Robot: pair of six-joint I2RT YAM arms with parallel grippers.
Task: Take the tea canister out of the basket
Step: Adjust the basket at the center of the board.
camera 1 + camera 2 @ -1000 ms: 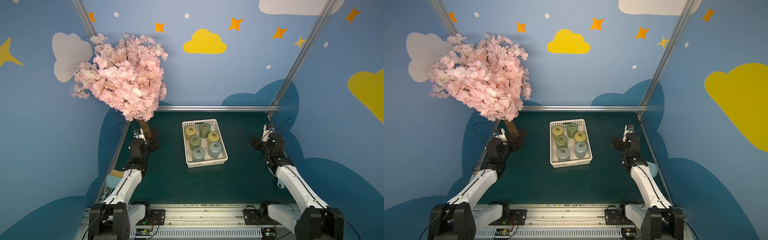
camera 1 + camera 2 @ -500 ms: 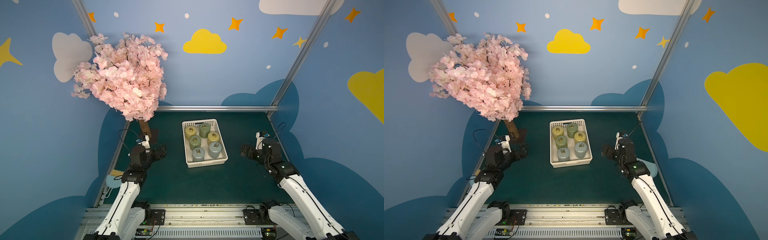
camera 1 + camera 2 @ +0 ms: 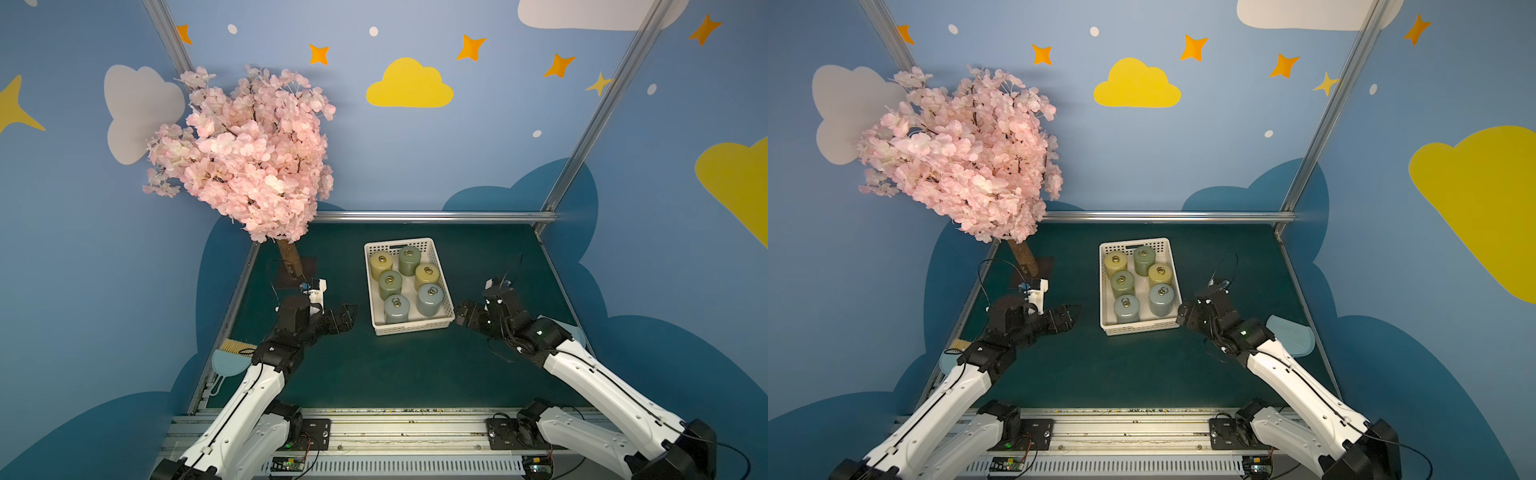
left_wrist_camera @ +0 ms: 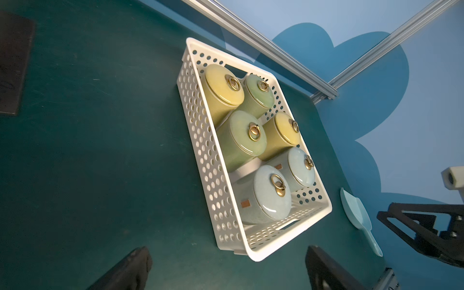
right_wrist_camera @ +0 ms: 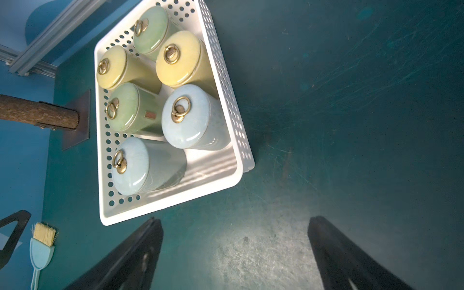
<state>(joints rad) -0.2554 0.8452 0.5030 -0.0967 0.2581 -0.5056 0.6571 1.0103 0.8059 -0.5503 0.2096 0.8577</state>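
All six tea canisters (image 3: pixel 390 284) stand upright inside the white perforated basket (image 3: pixel 409 329). They stand in two rows of three along its length. A yellow one and a green one are at the far end, a green and a yellow in the middle, and two pale blue ones nearest the arms. Every lid carries a brass ring pull (image 5: pixel 181 109). The basket sits on the dark green tabletop (image 3: pixel 395 374) about midway across, with its long sides running away from the robot's base.

The right gripper (image 3: pixel 464 316) is just beside the basket's near right corner. Its fingers are spread wide with only bare tabletop between them, as the right wrist view shows (image 5: pixel 234 226). The left gripper (image 3: pixel 347 316) is off to the basket's left, clearly apart from it. Its fingers are also spread wide and hold nothing (image 4: pixel 227 256).

An artificial cherry blossom tree (image 3: pixel 249 158) stands in the far left corner. A pale blue brush (image 5: pixel 41 248) lies at the left edge of the tabletop, and a pale blue scoop (image 3: pixel 1289 336) lies at the right edge.
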